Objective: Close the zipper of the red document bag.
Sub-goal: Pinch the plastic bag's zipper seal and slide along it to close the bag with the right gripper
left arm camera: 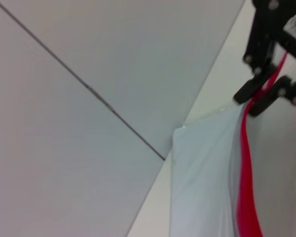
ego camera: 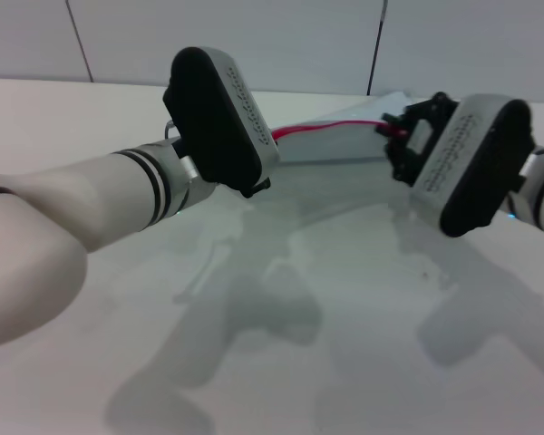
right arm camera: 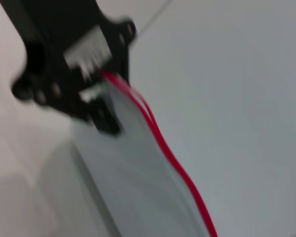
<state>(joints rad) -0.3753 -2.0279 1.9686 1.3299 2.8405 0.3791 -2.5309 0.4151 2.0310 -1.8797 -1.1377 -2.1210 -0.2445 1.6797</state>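
Head view: the bag [ego camera: 344, 145] is held up above the white counter [ego camera: 344, 299] by both grippers, far from the robot and close to the wall [ego camera: 281, 41]. The zipper [ego camera: 322, 128] runs as a thin red line along the bag's far edge, between the two arms. The left end effector [ego camera: 252, 188] sits at the zipper's left end, but the wrist housing hides its fingertips, which are pressed together on the bag. The right end effector [ego camera: 397, 130] is at the zipper's right end, its black fingers pinching the red strip where the line stops.

Left wrist view: the pale bag [left arm camera: 202, 173] stretches away from the camera, with the zipper [left arm camera: 246, 182] running along it toward the right end effector [left arm camera: 256, 101] farther off. There the black fingertips [left arm camera: 244, 93] are pressed together on the red strip, one on each side. A corner of the bag shows near the foot of the wall [left arm camera: 113, 64].

Right wrist view: this picture is blurred. The zipper [right arm camera: 163, 143] runs along the bag's [right arm camera: 133, 187] upper edge and ends inside a black end effector [right arm camera: 96, 86] that touches the strip. It belongs to the left arm; I cannot make out the slider.
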